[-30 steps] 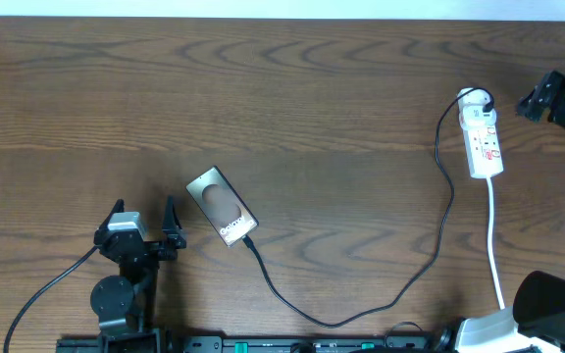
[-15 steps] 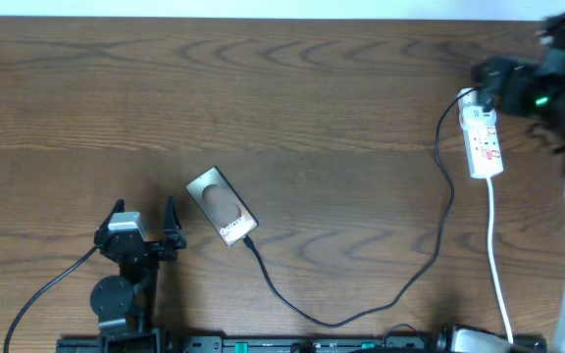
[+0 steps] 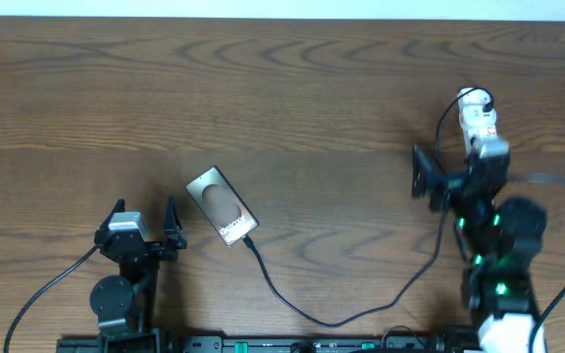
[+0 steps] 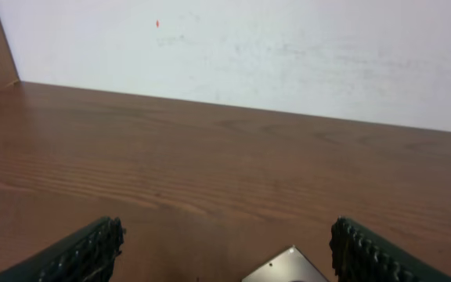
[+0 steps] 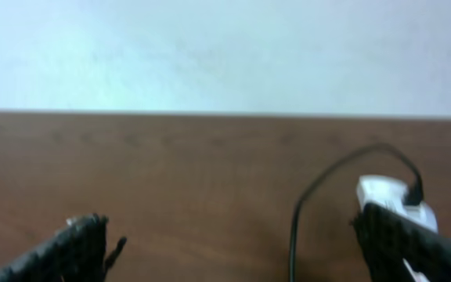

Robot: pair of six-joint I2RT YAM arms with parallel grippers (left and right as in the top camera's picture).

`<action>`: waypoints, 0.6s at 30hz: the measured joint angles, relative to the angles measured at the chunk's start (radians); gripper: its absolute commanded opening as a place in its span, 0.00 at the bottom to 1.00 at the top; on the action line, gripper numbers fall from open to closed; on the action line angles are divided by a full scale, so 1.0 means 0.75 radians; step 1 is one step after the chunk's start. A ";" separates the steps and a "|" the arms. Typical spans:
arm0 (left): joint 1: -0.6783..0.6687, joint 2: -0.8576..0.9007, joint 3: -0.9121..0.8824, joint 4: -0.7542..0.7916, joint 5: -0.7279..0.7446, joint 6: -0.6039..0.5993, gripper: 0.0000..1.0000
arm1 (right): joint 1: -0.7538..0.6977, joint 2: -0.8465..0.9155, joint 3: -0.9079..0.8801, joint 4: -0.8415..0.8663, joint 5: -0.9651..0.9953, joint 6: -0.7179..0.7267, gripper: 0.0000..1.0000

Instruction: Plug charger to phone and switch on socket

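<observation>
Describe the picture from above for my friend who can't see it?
The right gripper, open, is above the near end of the white socket at the right of the table. The black charger runs from the socket to the phone, which lies beside the open left gripper.

The tabletop (image 3: 292, 98) was dark brown with wavy wood grain. The phone (image 3: 222, 206) had a glossy grey-brown face with white lettering. The charger (image 3: 361, 312) was black, and the socket (image 3: 479, 123) near the right edge was white. The right arm (image 3: 503, 235) was black with small green lights.
</observation>
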 measured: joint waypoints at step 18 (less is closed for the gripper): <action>0.000 0.002 0.002 -0.004 0.001 -0.002 0.87 | 0.069 -0.818 -0.425 -0.423 0.208 -0.003 0.99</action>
